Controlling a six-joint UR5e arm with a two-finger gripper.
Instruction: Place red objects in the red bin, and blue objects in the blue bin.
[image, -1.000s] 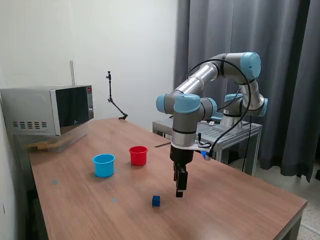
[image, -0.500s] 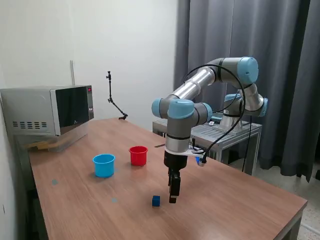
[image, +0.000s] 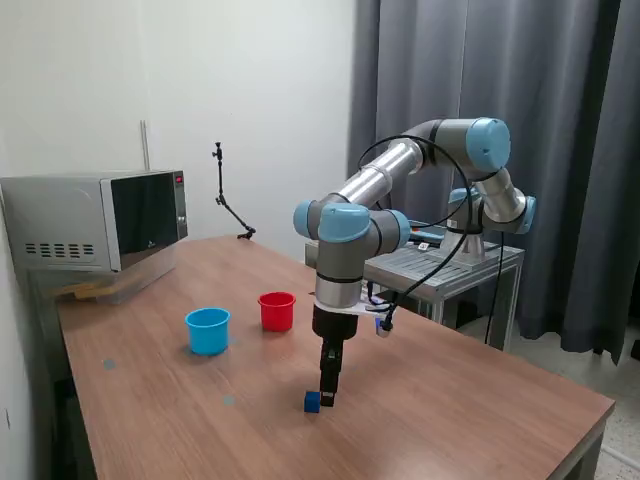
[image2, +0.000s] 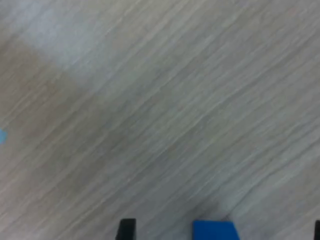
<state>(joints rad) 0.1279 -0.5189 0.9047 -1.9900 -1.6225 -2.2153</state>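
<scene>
Low in the middle of the exterior view, a dark blue cube (image: 312, 401) sits on the wooden desk (image: 470, 400), with the claw (image: 327, 397) pointing straight down just beside it on the exterior view's right. In the wrist view the cube (image2: 215, 230) lies between the two dark fingertips (image2: 126, 229), which stand well apart, so the claw is spread wide. The blue cup (image: 207, 330) and red cup (image: 277, 311) stand side by side, left of centre.
</scene>
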